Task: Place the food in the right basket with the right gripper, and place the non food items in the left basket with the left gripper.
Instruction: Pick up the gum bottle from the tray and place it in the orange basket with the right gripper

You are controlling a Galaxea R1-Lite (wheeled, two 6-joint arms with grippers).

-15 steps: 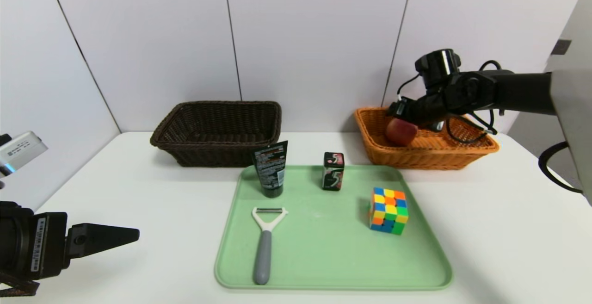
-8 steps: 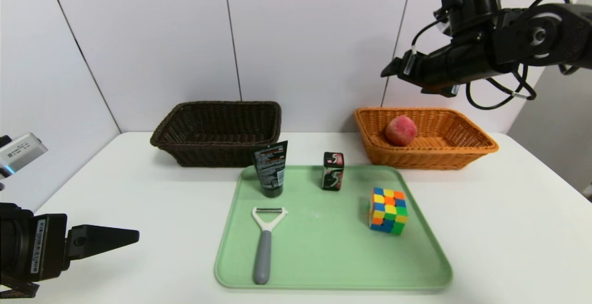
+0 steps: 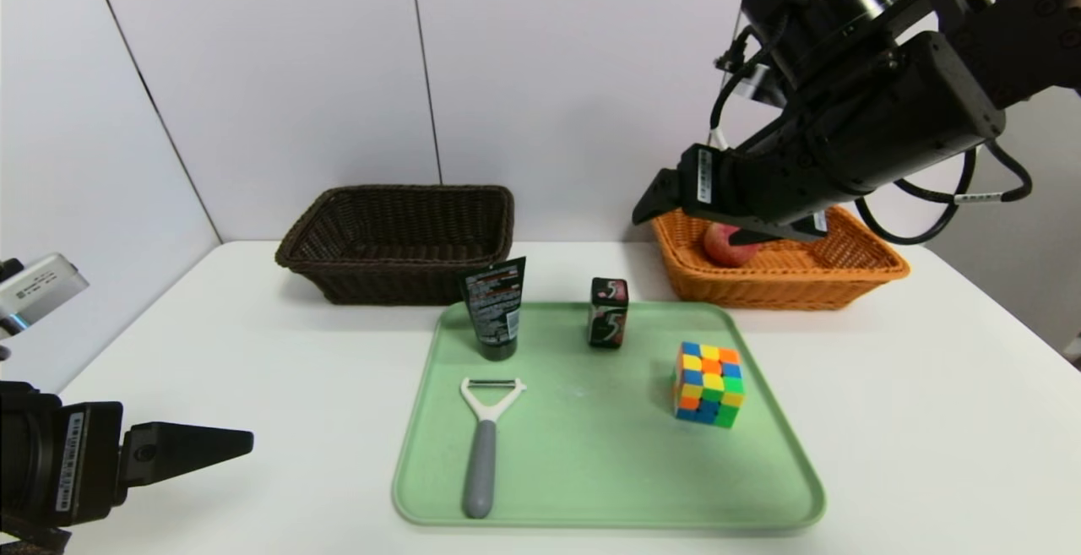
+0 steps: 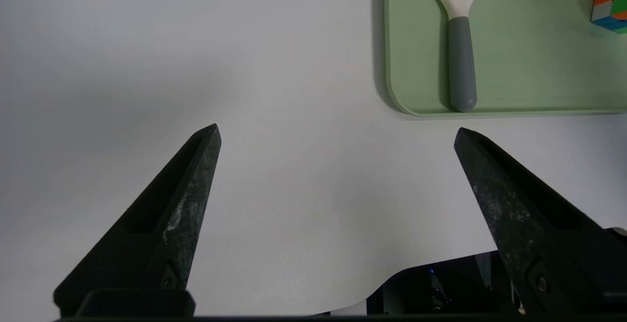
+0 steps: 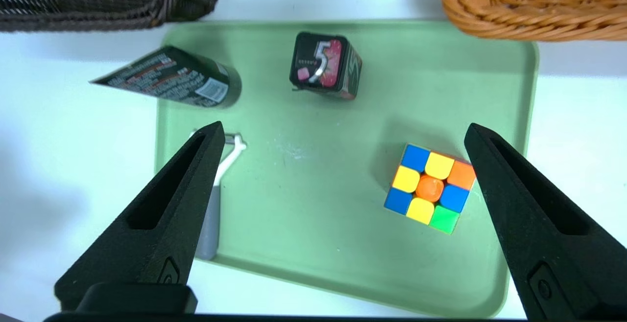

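- Landmark: green tray [image 3: 591, 487] on the white table [image 3: 929, 420]; all places below given relative to it.
- Right gripper [image 3: 688, 217] held high in the air above the tray's far right corner, in front of the orange basket [image 3: 861, 272]; fingers spread wide, nothing between them; right wrist view looks straight down on the tray, fingers [image 5: 161, 214] framing its contents.
- Left gripper [image 3: 245, 441] low over bare table, off the tray's near left side, well apart from it; only one finger shows in the head view; left wrist view shows both fingers [image 4: 176, 199] spread wide and empty, tray corner [image 4: 406, 101] beyond them.
- Apple [image 3: 722, 244] lies in the orange basket, which stands just behind the tray's far right corner; fruit partly hidden by the right gripper.
- Dark brown basket [image 3: 397, 238] stands behind the tray's far left corner; cannot see anything inside it.
- On the tray, far left: black tube [image 3: 494, 306] standing on its cap, crimped end up.
- On the tray, far middle: gum box [image 3: 608, 312], upright, a "5" on its top face [image 5: 323, 62].
- On the tray, right of centre: colour cube [image 3: 709, 384], apart from the gum box.
- On the tray, near left: peeler [image 3: 481, 445] lying flat; white head toward the tube, grey handle toward the near edge.
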